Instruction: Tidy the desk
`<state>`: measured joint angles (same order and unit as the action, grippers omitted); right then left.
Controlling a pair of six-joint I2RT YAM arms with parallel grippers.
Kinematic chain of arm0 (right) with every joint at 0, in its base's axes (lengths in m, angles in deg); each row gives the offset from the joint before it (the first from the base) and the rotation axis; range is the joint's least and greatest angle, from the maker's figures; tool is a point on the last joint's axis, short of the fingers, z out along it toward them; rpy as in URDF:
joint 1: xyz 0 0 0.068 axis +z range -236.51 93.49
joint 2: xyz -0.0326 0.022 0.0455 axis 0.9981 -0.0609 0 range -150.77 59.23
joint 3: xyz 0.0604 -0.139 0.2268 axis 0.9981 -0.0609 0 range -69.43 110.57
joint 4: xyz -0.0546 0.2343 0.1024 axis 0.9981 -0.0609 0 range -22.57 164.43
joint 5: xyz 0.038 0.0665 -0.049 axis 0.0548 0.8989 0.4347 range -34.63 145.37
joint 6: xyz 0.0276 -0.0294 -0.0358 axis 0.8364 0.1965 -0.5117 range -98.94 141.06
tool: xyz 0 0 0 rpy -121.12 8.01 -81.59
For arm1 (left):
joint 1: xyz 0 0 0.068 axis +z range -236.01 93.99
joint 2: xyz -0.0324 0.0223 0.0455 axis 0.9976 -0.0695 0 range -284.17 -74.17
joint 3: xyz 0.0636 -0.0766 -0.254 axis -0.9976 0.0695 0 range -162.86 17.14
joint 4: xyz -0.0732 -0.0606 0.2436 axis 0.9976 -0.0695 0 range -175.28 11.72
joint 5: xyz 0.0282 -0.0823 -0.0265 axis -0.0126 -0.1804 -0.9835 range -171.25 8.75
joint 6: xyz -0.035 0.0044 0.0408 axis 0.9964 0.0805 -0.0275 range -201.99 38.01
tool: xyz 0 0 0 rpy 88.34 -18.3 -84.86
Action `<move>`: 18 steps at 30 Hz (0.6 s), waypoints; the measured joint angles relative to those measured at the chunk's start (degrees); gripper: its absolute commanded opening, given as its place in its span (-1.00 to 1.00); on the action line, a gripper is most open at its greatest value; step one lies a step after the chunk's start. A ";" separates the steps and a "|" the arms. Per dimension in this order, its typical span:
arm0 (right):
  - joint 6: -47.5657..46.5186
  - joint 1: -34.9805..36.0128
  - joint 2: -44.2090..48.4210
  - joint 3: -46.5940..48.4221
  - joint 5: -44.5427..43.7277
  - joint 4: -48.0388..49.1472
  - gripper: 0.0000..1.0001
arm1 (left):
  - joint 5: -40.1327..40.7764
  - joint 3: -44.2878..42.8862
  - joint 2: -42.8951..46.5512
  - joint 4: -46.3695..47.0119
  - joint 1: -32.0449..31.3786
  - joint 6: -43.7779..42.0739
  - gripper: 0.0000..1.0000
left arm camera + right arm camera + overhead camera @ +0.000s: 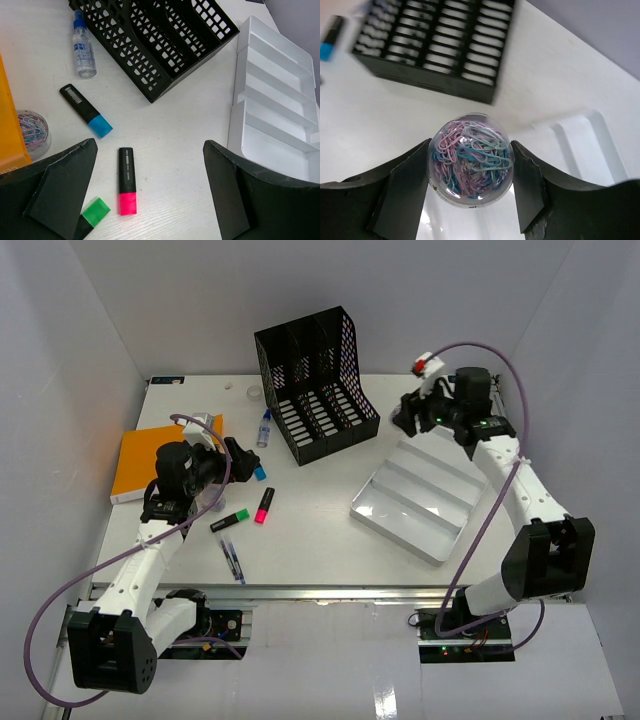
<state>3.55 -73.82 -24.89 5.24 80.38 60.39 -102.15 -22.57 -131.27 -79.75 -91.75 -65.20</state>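
Observation:
The white desk (310,540) holds scattered stationery. My right gripper (470,145) is shut on a clear round tub of coloured paper clips (470,159), held above the desk between the black file rack (435,45) and the silver tray (580,140). In the top view the right gripper (408,418) sits at the tray's far corner. My left gripper (150,145) stands open above the desk, nothing between its fingers. A pink highlighter (126,180) lies just inside its left finger, a green highlighter (95,212) partly under that finger.
A blue highlighter (86,110), a small spray bottle (82,47) and a second tub of paper clips (32,132) lie left of the rack (315,380). An orange notebook (140,460) lies at the far left. A pen (232,560) rests near the front rail. The tray (415,500) is right of centre.

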 measured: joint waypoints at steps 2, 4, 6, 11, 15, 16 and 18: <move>0.25 -6.26 -1.64 -0.21 -1.74 0.36 -0.79 | -0.33 0.00 0.01 -0.02 0.00 0.22 0.96; 0.77 -10.67 -4.35 0.07 -3.19 0.42 -0.76 | -0.65 0.00 0.04 -0.04 0.00 0.29 0.96; 1.87 -13.34 -8.51 2.26 -4.15 -0.26 -0.73 | -0.84 0.00 0.09 -0.05 0.00 0.29 0.96; 4.84 -16.01 -21.54 13.52 -6.27 0.01 -0.70 | -0.99 0.00 0.15 -0.04 0.00 0.40 0.96; 6.73 -16.00 -29.91 20.83 -8.18 0.75 -0.62 | -0.99 0.00 0.15 -0.01 0.00 0.40 0.96; 6.92 -16.00 -31.50 22.03 -8.64 0.71 -0.61 | -0.99 0.00 0.13 -0.02 0.00 0.40 0.96; 7.05 -15.92 -34.15 23.88 -9.44 0.70 -0.58 | -0.99 0.00 0.13 0.00 0.00 0.38 0.96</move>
<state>10.60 -89.74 -59.03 29.12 70.94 61.09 -103.14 -22.57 -131.14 -79.76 -91.75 -64.82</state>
